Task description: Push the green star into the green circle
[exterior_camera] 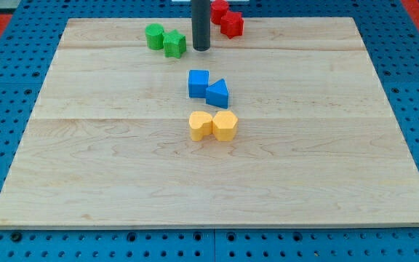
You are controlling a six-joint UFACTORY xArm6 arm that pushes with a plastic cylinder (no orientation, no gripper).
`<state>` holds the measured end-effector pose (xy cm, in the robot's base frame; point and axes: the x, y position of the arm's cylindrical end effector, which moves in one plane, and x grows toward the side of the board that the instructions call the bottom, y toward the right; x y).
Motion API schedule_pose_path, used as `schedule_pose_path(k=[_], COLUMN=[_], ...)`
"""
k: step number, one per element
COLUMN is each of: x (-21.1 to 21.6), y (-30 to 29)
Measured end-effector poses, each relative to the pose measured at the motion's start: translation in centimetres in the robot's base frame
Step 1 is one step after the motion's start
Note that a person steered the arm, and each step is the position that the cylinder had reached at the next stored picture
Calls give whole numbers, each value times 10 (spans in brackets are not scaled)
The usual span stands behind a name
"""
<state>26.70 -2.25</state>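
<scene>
The green star (174, 44) lies near the view's top, left of centre, touching the green circle (155, 36) on its left. My tip (201, 48) stands on the board just right of the green star, with a small gap between them. The rod rises straight up out of the view's top.
Two red blocks (227, 17) sit right of the rod at the view's top. A blue cube (198, 83) and a blue triangle (218, 93) touch at the board's middle. Two yellow blocks (213, 126) sit just below them. The wooden board (86, 167) rests on a blue pegboard.
</scene>
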Motion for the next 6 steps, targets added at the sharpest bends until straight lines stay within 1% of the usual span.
schedule_pose_path(k=[2,3,4,6], x=[-11,-11,-1,-1], y=[-24,-34,-17,14])
